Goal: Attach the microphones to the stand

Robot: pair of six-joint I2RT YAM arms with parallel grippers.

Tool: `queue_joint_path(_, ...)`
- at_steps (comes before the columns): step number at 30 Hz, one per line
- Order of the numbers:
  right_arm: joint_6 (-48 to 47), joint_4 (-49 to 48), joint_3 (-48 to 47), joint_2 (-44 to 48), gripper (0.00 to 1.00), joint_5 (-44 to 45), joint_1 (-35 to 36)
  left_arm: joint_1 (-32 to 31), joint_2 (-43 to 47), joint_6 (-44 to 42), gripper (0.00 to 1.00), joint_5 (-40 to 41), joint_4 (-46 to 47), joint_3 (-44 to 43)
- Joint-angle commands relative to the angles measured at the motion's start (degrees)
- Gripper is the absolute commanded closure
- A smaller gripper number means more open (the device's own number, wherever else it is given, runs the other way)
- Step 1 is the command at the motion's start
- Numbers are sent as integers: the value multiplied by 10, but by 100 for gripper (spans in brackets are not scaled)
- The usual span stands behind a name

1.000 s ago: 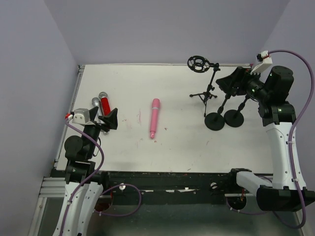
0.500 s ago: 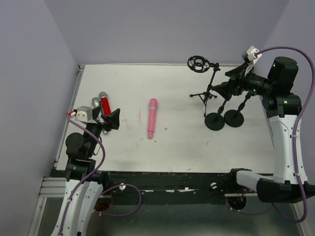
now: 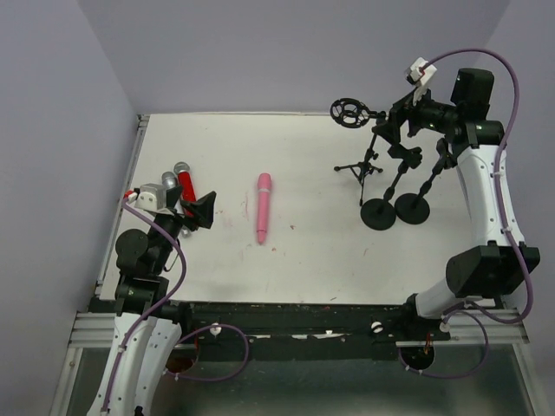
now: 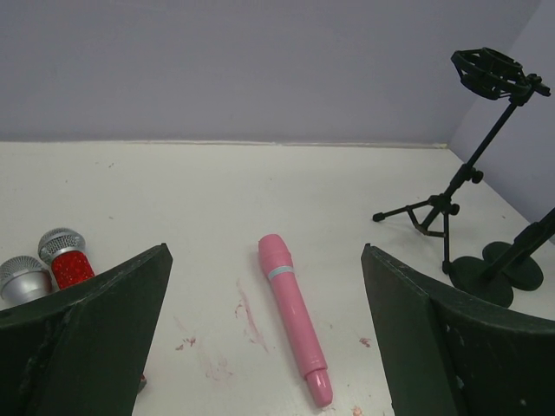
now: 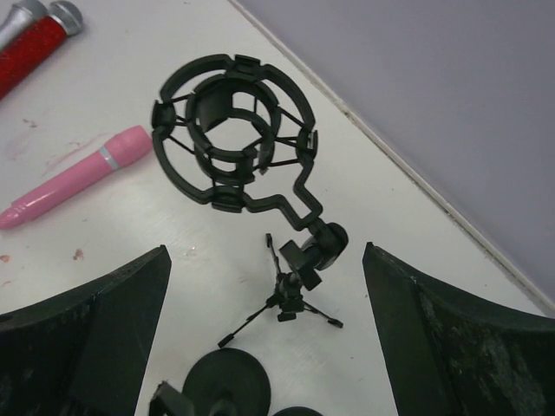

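Pink microphone point(image 4: 293, 329) lies alone near the middle of the white table point(image 3: 303, 251), flat, head toward the far wall, with none of the three yet on a stand. The red microphone point(image 4: 68, 264) and the silver-grey microphone point(image 4: 24, 277) lie side by side near the left edge, apparently touching, though a finger of the left wrist view hides most of both. The left gripper point(image 3: 197, 211) sits raised at that edge, just beside the pair, its fingers spread wide and holding nothing. It faces the pink microphone, which lies ahead between the lines of the two fingers and well apart from both, a stance that suggests a reach for it. Across the table, the tripod stand point(image 4: 434, 208) holds its ring-shaped shock mount point(image 5: 234, 130) high and empty, with two round-base stands point(image 3: 379, 213) just beside it nearer the arms. The right gripper point(image 3: 386, 130) hangs just to the right of the mount, fingers likewise spread and empty, framing the ring without touching it. That looks placed to steady the cradle while a microphone is fed in.
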State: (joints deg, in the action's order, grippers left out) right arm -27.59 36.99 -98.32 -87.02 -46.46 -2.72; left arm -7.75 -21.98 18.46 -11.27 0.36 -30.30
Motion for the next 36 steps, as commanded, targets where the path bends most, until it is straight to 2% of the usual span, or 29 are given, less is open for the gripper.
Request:
queue_joint_path(1,-43,3,-47,-40,0,62,-2,-2,4,-6,1,-17,-1,-13)
queue_joint_path(4,-33,-12,-56,-60,0,78,-1,-2,4,-6,1,-20,0,-13)
queue_joint_path(11,-33,-14,-52,-93,1,28,-2,-2,7,-5,1,-24,3,-13)
queue_joint_path(17,-48,19,-114,-138,1,48,-2,-2,5,-7,1,-25,3,-12)
queue_joint_path(30,11,-91,41,-114,4,14,-3,-2,11,-10,1,-31,7,-12)
queue_joint_path(36,20,-140,55,-135,14,-4,-4,-2,11,-10,1,-32,8,-11)
